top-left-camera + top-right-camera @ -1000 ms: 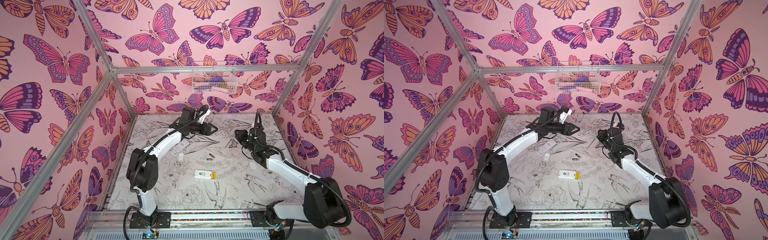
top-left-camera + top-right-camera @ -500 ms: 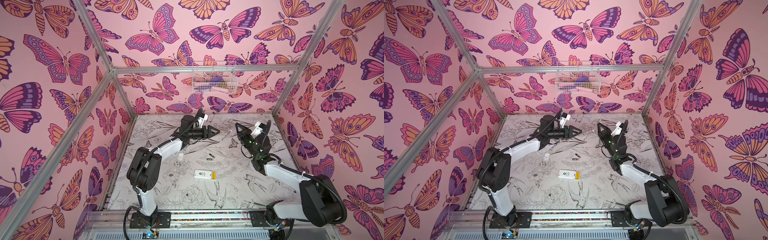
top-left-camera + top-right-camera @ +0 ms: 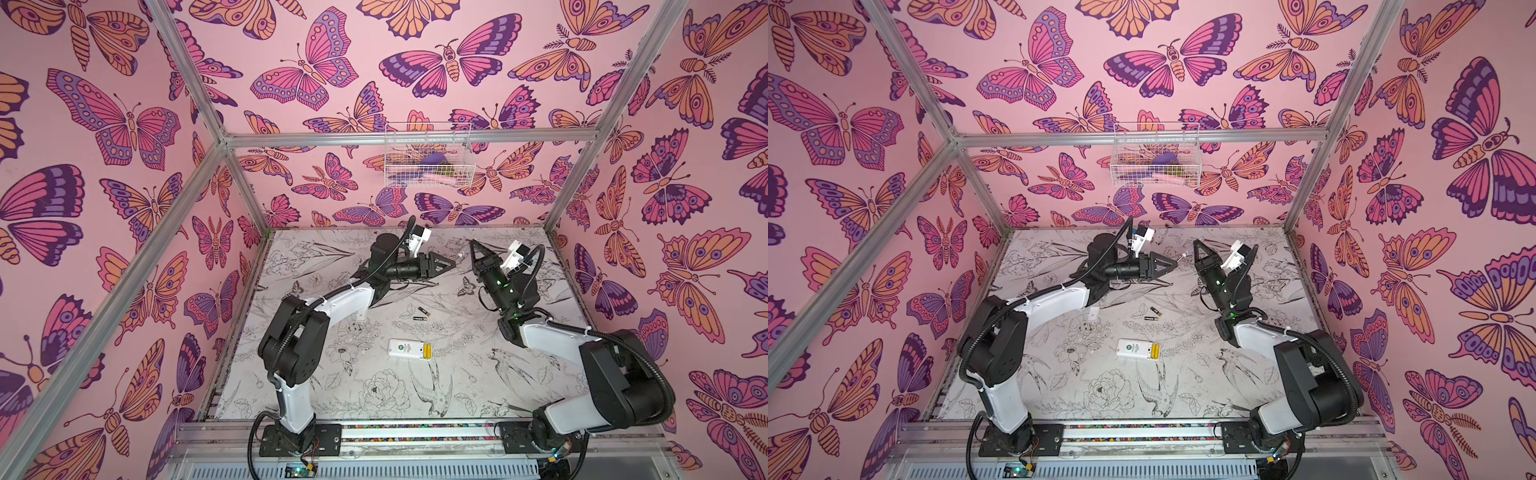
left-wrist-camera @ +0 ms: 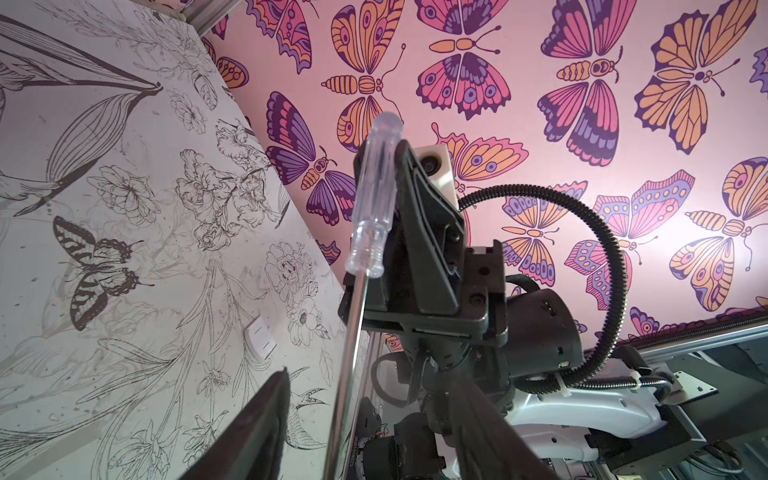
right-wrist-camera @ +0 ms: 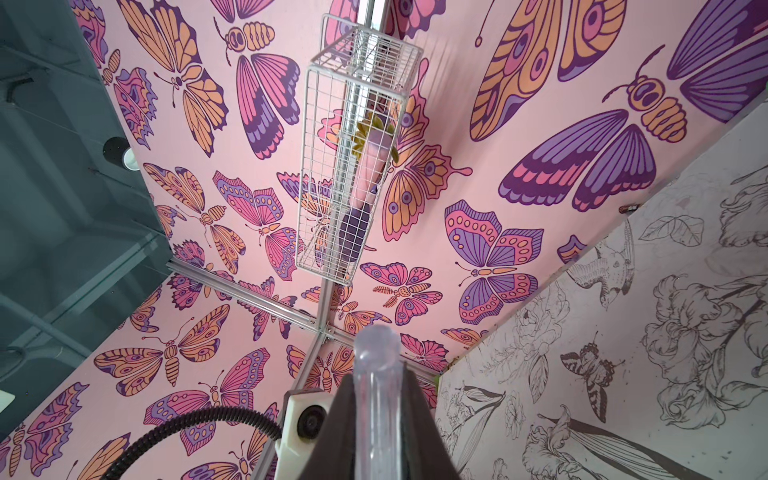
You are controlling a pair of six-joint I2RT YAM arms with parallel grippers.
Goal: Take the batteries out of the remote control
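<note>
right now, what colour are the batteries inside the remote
Yellow. The batteries in the white remote show best in a top view.

left arm (image 3: 345,299) extended forward, left tool (image 3: 452,262) level and pointing rightward, jaws apart, right arm (image 3: 552,336) folded at the elbow, right tool (image 3: 473,244) tilted upward, close beside it, clamped on a screwdriver (image 4: 376,195) handle

Left arm (image 3: 345,297) and right arm (image 3: 548,338): white shells between bulky black joints, each on a bolted black base plate (image 3: 328,440). Ribbed black hoses (image 4: 613,249) run alongside (white zip ties); left gripper (image 3: 454,262) and right gripper (image 3: 472,242) have black triangular fingers (image 4: 428,249), white camera blocks (image 4: 434,168) and round-head screws. Small green lights on the right wrist.
</note>
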